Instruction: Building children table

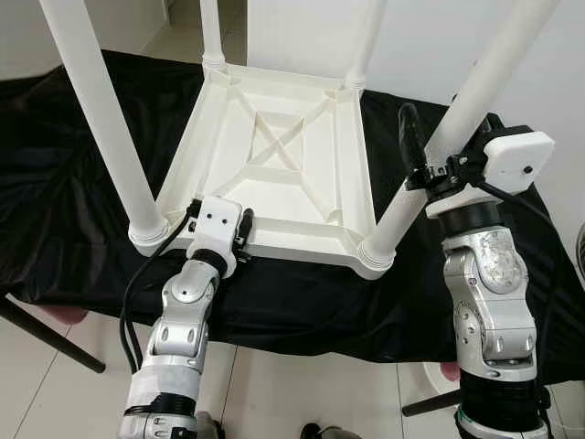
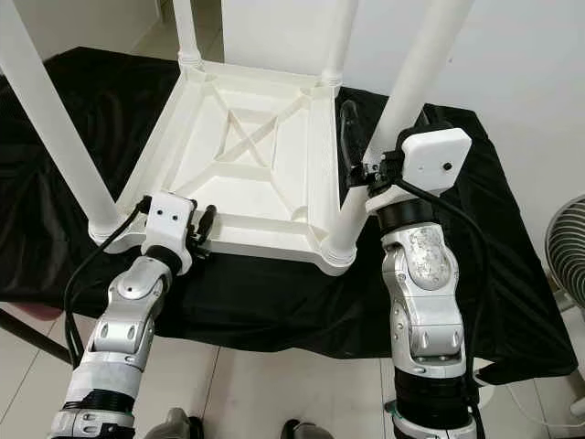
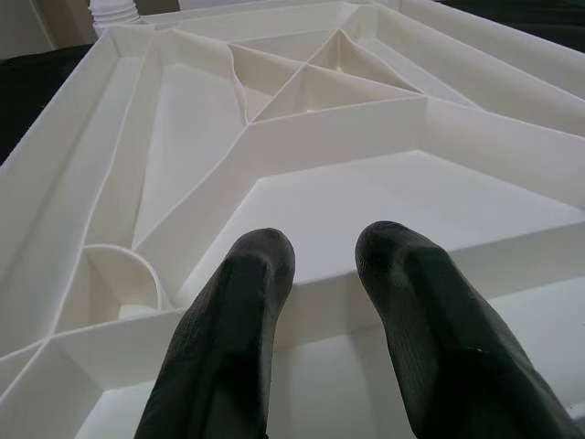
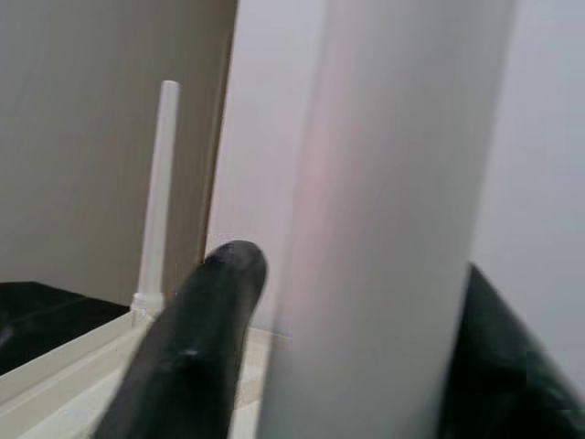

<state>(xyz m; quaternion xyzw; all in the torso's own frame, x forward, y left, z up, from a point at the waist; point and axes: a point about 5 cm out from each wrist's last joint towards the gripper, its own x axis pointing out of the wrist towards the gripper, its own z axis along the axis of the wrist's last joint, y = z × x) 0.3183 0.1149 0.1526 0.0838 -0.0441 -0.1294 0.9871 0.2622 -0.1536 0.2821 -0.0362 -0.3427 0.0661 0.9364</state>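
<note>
White plastic table [image 1: 274,165] lies upside down on the black-draped worktop [image 1: 73,229], ribbed underside up. Left claw [image 3: 324,265] is open at its smooth front rim; right claw [image 4: 366,302] is clamped around the round near-right leg [image 1: 466,110].

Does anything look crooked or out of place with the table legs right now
Nothing is broken or spilled. The white table top lies upside down on the black cloth with all four legs in their corner sockets. The near right leg, gripped by the right gripper, looks to lean outward. The left gripper rests on the near rim.
</note>
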